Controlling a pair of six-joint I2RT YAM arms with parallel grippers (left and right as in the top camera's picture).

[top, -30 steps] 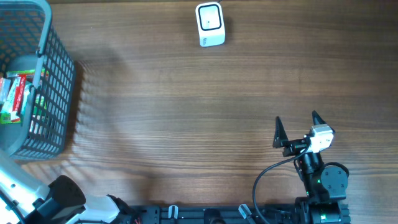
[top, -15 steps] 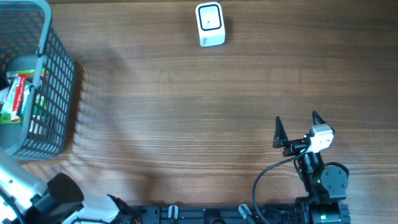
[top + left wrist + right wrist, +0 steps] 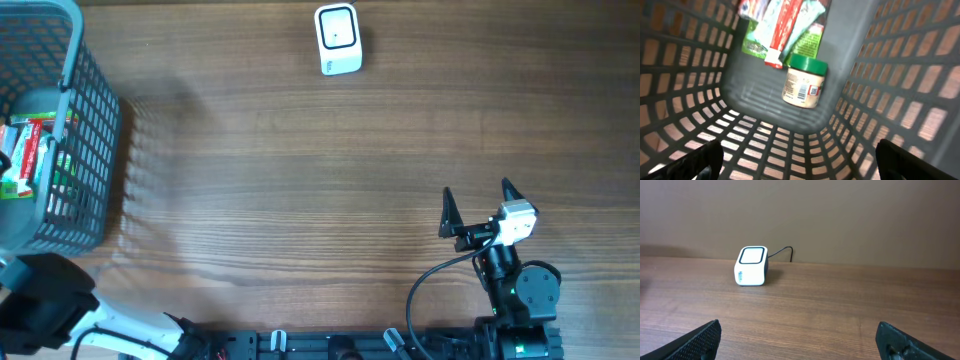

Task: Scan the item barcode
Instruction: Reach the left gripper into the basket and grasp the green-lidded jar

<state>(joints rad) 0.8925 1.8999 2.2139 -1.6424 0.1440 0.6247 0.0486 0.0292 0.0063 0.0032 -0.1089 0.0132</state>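
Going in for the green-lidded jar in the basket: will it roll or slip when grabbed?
The jar appears to lie on its side on the basket floor, so its round body will probably roll if nudged. It looks rigid, so it should hold shape under a squeeze. Its glossy side may be somewhat slippery.

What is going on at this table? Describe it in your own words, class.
A two-armed robot is set to scan an item's barcode. The left gripper, open and empty, points into the basket toward a green-lidded jar and some packets. The right gripper waits open over the table, facing the white scanner at the far edge. No item has been picked up yet.
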